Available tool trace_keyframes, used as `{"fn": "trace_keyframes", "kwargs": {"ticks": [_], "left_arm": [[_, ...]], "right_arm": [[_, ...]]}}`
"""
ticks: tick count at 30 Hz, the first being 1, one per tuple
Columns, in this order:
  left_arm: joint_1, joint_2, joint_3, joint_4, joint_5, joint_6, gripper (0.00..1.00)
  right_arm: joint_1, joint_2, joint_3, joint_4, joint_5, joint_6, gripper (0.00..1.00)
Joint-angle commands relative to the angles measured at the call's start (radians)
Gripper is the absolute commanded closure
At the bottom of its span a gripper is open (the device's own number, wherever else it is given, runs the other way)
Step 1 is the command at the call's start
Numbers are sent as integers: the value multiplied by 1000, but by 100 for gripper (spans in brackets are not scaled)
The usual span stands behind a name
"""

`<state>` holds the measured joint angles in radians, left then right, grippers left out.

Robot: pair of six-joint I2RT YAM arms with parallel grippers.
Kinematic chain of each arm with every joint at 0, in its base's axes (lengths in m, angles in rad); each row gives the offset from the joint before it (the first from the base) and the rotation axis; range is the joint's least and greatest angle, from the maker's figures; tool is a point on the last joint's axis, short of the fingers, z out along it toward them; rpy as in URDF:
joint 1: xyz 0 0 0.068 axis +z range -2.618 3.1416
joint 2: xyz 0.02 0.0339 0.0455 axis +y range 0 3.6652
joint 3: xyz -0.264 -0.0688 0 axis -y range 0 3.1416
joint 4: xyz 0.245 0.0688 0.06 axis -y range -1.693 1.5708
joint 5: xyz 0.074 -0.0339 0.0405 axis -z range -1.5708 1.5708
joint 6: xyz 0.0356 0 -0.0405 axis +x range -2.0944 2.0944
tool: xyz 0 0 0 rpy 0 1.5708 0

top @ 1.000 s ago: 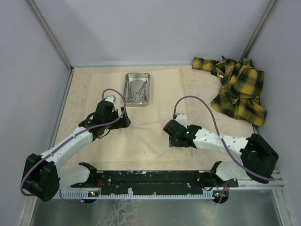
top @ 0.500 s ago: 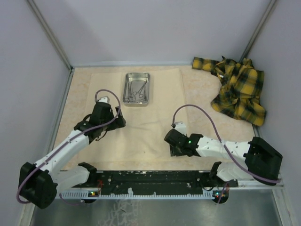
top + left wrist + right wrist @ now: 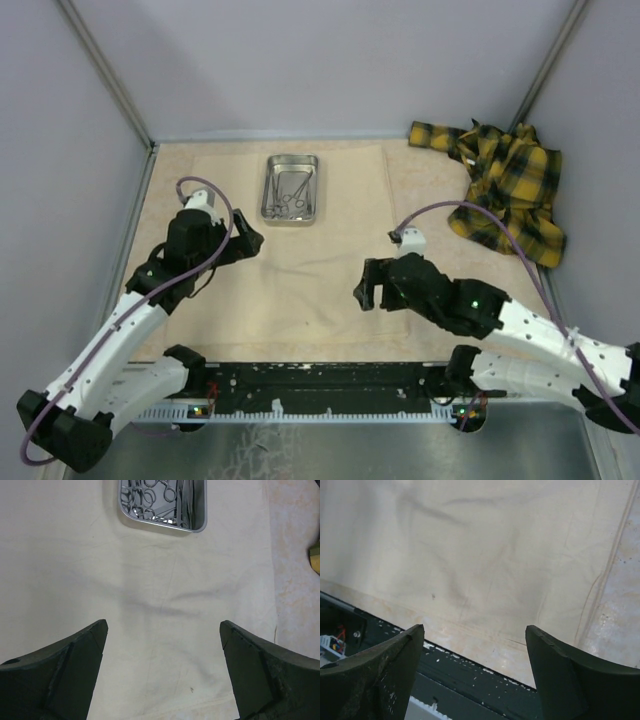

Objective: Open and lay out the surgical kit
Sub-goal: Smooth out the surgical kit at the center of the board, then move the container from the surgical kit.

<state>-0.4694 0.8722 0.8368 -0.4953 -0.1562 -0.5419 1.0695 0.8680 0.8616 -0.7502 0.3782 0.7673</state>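
Observation:
The pale beige cloth wrap (image 3: 320,260) lies spread flat on the table. The shiny steel tray (image 3: 291,158) stands on its far part and holds several thin metal instruments (image 3: 290,195). My left gripper (image 3: 245,243) is open and empty above the cloth, near and left of the tray. The left wrist view shows the gripper (image 3: 163,625) over the cloth (image 3: 150,590), with the tray (image 3: 162,527) and instruments (image 3: 155,500) ahead. My right gripper (image 3: 372,290) is open and empty above the cloth's near right part. In the right wrist view the gripper (image 3: 474,628) hangs over the cloth's near edge (image 3: 495,555).
A yellow-and-black plaid cloth (image 3: 505,190) lies crumpled at the back right corner. A black rail (image 3: 320,385) runs along the table's near edge and also shows in the right wrist view (image 3: 470,675). Walls close in the left, back and right sides.
Both arms have lifted away from the cloth. The left arm rose. The right arm swung up. The cloth and tray have not moved.

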Motion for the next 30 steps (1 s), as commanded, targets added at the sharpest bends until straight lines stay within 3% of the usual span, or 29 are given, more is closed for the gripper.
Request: {"fn": "trace_keyframes", "kwargs": {"ticks": [1, 7, 13, 19, 30], "left_arm": [[-4, 15, 10, 26, 47, -8, 1], [-5, 115, 46, 122, 25, 4, 1], [-4, 192, 48, 198, -35, 35, 1], [-4, 184, 20, 213, -44, -20, 1], [-4, 165, -76, 230, 20, -57, 1]], "right_arm": [[-36, -125, -59, 102, -56, -80, 17], [-167, 114, 79, 180, 57, -276, 14], [-368, 489, 272, 386, -157, -369, 16], [-390, 862, 593, 377, -206, -432, 19], [-397, 1280, 1024, 285, -212, -416, 31]]}}
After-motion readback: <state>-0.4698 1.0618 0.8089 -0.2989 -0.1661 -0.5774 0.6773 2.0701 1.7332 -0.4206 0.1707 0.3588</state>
